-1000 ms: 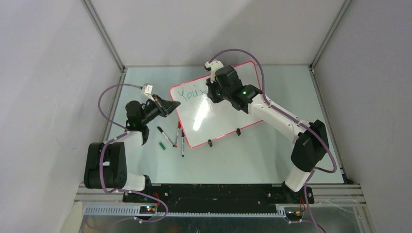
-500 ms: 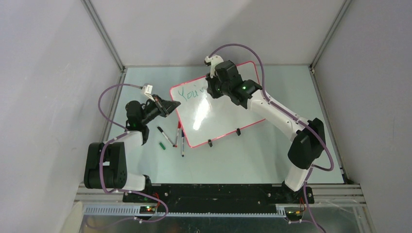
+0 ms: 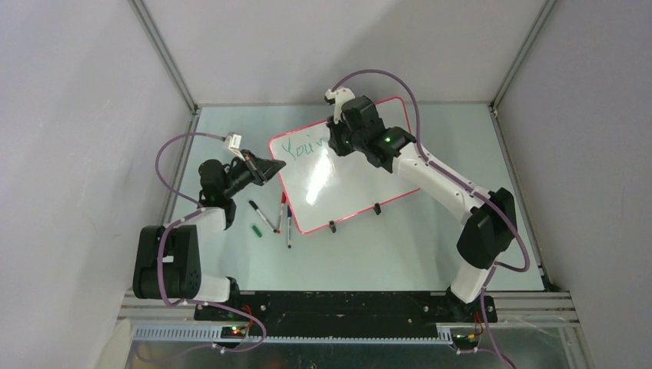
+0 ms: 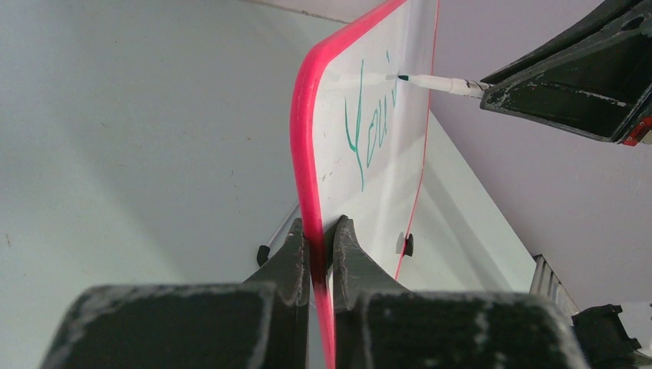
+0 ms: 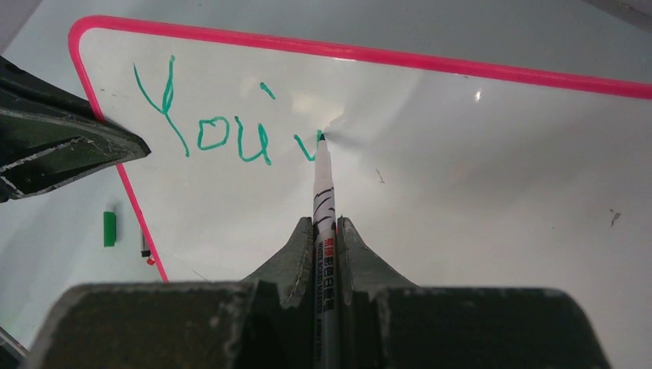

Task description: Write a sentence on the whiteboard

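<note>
My left fingers [image 4: 296, 254] pinch the pink left rim of the whiteboard [image 3: 354, 184], which lies mid-desk [image 3: 407, 242]. Green writing [image 5: 223, 134] near its far left corner reads "You'v". My right fingers [image 5: 355, 257] clamp a marker [image 5: 324, 196], its tip touching the board at the last letter.

Overhead view facing down, both wrist views close, sharing whiteboard [image 3: 350, 184]

The pale grey-green flat tabletop [image 3: 430, 246] carries a glossy white rectangular whiteboard [image 3: 354, 184] with a pink-red rim, and just beside its left edge a few thin loose marker pens [image 3: 288, 227] and a small green cap [image 3: 257, 231].
</note>
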Controlling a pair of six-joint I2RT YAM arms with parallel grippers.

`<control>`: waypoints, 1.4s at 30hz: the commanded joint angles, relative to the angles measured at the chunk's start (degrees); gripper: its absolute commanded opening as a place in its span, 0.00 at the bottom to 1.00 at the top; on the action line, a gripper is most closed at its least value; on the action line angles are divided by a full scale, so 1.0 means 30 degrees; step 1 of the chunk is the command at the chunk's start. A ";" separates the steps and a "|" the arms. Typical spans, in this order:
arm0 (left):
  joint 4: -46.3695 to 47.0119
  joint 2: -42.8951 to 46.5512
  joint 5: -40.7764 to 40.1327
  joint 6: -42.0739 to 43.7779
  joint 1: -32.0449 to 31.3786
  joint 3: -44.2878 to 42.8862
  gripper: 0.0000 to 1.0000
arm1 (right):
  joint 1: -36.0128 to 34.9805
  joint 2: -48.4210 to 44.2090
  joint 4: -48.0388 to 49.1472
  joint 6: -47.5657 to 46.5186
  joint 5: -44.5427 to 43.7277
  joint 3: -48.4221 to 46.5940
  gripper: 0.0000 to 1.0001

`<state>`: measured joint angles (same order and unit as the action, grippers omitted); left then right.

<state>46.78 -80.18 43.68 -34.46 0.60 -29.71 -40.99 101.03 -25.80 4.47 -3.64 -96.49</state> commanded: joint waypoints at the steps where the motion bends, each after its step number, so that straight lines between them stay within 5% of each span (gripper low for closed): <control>1: -0.2590 -0.0714 -0.2101 0.3634 -0.0259 0.0522 0.00 | 0.0271 -0.1618 0.0886 0.0239 0.0024 0.0788 0.00; 42: -0.2589 -0.0719 -0.2131 0.3634 -0.0259 0.0530 0.00 | 0.0659 -0.0337 0.0078 0.0508 0.0166 0.0121 0.00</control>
<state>46.76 -80.18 43.64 -34.46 0.60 -29.71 -39.62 99.85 -25.54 5.56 -1.58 -94.11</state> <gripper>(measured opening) 0.069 0.133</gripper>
